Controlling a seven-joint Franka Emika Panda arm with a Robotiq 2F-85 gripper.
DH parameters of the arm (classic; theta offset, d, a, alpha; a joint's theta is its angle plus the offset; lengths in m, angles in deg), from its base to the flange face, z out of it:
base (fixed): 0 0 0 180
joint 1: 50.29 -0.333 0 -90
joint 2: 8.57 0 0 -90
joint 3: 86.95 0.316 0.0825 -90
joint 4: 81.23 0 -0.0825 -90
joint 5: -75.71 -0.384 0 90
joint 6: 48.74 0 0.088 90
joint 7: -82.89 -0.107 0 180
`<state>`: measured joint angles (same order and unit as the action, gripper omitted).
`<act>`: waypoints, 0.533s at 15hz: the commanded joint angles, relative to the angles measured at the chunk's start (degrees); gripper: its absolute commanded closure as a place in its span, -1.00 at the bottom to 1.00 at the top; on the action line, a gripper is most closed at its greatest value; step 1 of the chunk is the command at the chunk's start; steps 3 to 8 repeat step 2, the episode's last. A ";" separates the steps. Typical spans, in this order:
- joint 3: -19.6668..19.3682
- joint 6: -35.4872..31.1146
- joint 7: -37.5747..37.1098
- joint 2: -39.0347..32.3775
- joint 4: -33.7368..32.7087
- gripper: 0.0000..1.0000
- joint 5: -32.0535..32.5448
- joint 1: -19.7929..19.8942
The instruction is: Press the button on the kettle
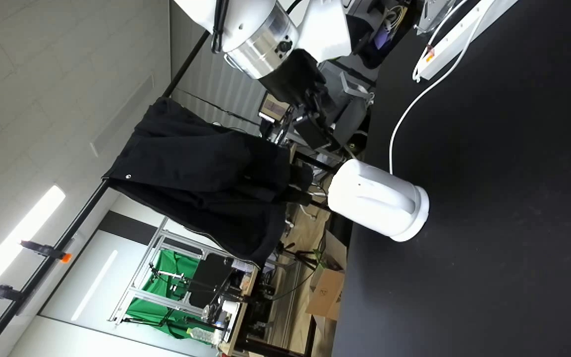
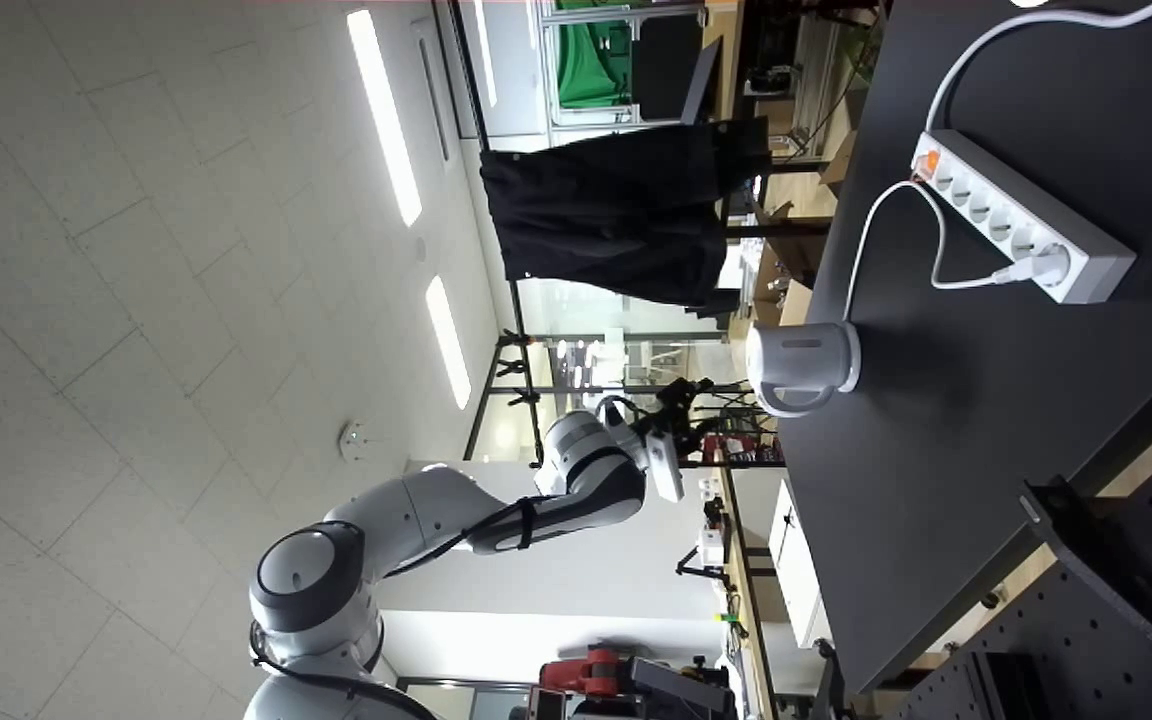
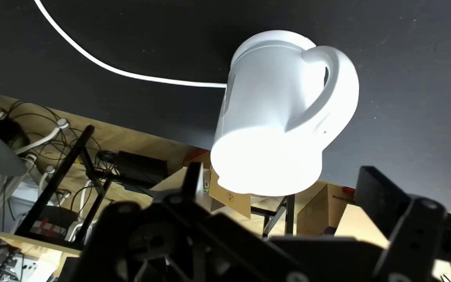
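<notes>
The white kettle [image 1: 377, 198] stands upright on its base on the dark table; the exterior pictures are turned sideways. It also shows in an exterior view [image 2: 798, 362] and in the wrist view [image 3: 266, 105], where its lid is overexposed white and its handle [image 3: 345, 94] points right. I cannot make out the button in any view; a small dark mark shows at the top of the handle. My black gripper [image 1: 321, 131], also in an exterior view [image 2: 701, 405], is above the kettle's lid and apart from it. In the wrist view its fingers [image 3: 282, 176] are spread wide with nothing held.
A white power strip [image 2: 1026, 215] lies on the dark table [image 2: 936, 450], with the kettle's white cord [image 2: 861, 250] running to it. The kettle stands near a table edge. Cardboard boxes [image 3: 323, 207] are on the floor beyond. A black jacket [image 1: 206, 168] hangs on a rack behind.
</notes>
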<state>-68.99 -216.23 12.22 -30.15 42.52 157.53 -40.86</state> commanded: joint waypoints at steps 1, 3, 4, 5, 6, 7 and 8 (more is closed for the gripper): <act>0.06 0.00 0.00 -0.18 0.00 -0.99 -0.01 -0.04; 0.08 0.00 0.00 -0.27 0.00 -1.00 -0.01 -0.04; 0.08 0.00 0.00 -0.27 0.00 -1.00 -0.01 -0.04; 0.08 0.00 0.00 -0.27 0.00 -1.00 -0.01 -0.04; 0.08 0.00 0.00 -0.27 0.00 -1.00 -0.01 -0.04; 0.08 0.00 0.00 -0.27 0.00 -1.00 -0.01 -0.04; 0.08 0.00 0.00 -0.27 0.00 -1.00 -0.01 -0.04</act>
